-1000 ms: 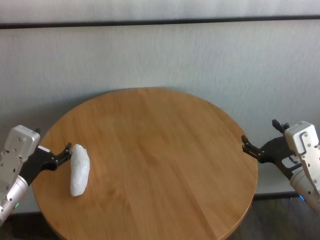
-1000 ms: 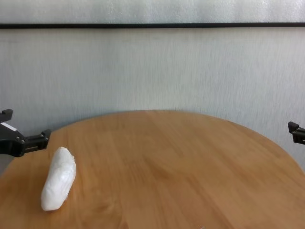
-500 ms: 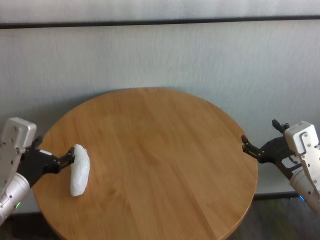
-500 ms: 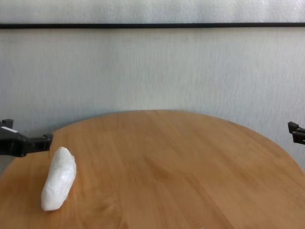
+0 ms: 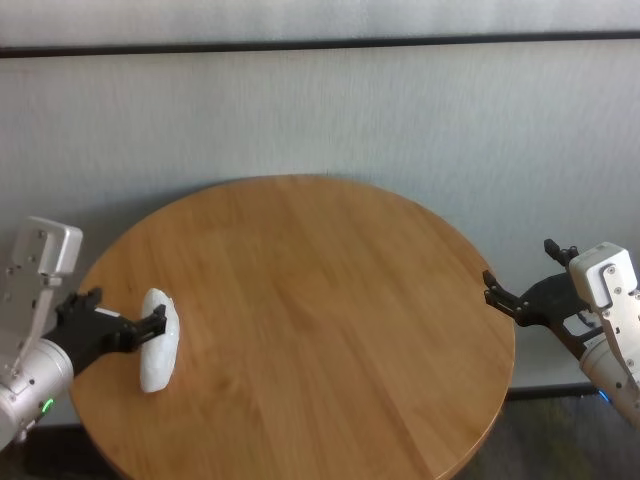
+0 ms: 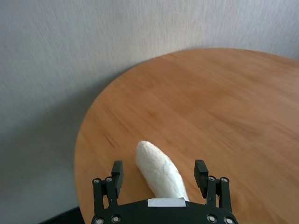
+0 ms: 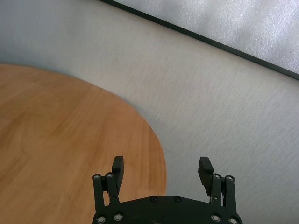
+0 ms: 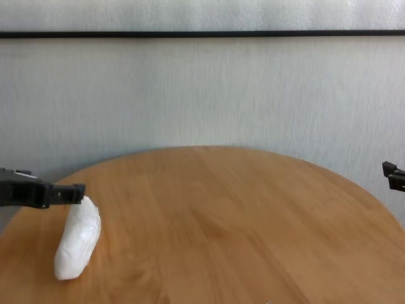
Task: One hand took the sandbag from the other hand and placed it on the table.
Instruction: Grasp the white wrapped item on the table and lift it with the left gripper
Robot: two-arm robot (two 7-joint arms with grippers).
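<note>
1. The table [image 5: 330,300] is the biggest thing here: a round top of light-brown wood grain, set before a pale grey wall [image 5: 320,110] with a dark strip running across near the top.

2. The left gripper [image 5: 135,325], black fingers on a silver wrist with a green light, hangs low over the table's left edge. From its wrist view its fingers [image 6: 201,170] stand wide apart, above the sandbag, and neither pad appears to press it. In the chest view the near finger crosses in front of the bag's far end.

3. The right gripper [image 5: 500,298] is off the table's right rim, well away from the bag, pointing inward at the edge. Its fingers [image 7: 206,166] are spread wide with nothing between them.

4. The sandbag [image 5: 159,338] is a white, lumpy, elongated pouch lying flat on the wood near the left edge, long axis running roughly from near side to far side. Its far part sits below the left gripper's open fingers; the rest of it is hidden under the gripper's body in the left wrist view.
</note>
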